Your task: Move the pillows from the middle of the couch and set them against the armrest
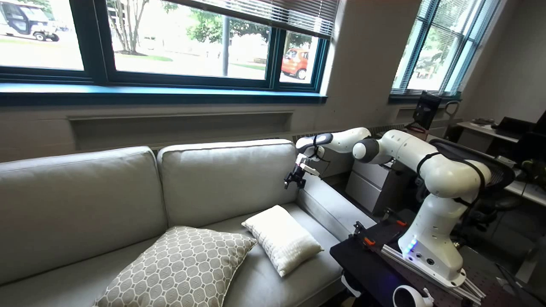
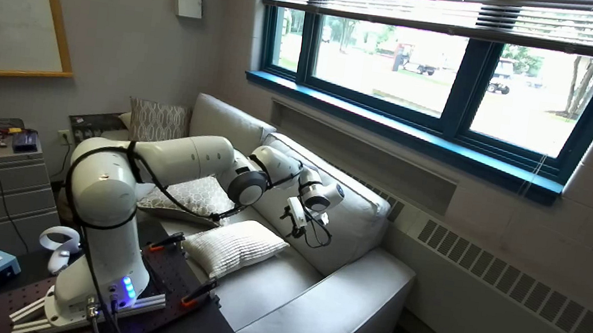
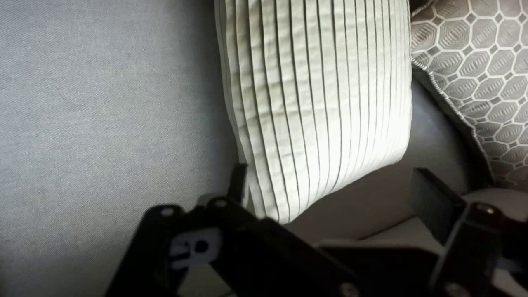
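The small white pillow lies flat on the couch seat, close to the armrest but with a strip of seat between. Partly against its other side is the larger lattice-patterned pillow, which the arm partly covers in an exterior view. My gripper hangs above the seat by the back cushion, near the armrest corner. In the wrist view the gripper is open, its fingers wide apart and holding nothing. The ribbed white pillow shows beyond them, one corner reaching toward the left finger.
The robot base stands on a dark table in front of the couch, with clamps at its edge. Another patterned cushion leans at the couch's far end. A wall and windowsill run behind the back cushions.
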Controlling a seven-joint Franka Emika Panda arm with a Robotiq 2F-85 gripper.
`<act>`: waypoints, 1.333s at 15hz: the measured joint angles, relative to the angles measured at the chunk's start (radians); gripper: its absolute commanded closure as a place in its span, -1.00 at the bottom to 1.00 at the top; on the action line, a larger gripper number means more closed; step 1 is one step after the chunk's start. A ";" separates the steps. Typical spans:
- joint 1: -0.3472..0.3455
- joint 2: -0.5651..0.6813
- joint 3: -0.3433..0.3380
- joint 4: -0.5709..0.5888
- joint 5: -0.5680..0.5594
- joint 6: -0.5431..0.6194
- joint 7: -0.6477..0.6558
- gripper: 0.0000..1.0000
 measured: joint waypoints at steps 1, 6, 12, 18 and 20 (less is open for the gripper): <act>0.009 0.000 -0.001 -0.006 -0.004 0.025 0.023 -1.00; 0.074 0.000 -0.034 -0.041 -0.049 0.137 0.186 -1.00; 0.132 0.001 -0.076 -0.092 -0.086 0.224 0.388 -1.00; 0.133 0.001 -0.047 -0.124 -0.075 0.226 0.402 -1.00; 0.134 0.000 -0.044 -0.135 -0.075 0.226 0.402 -1.00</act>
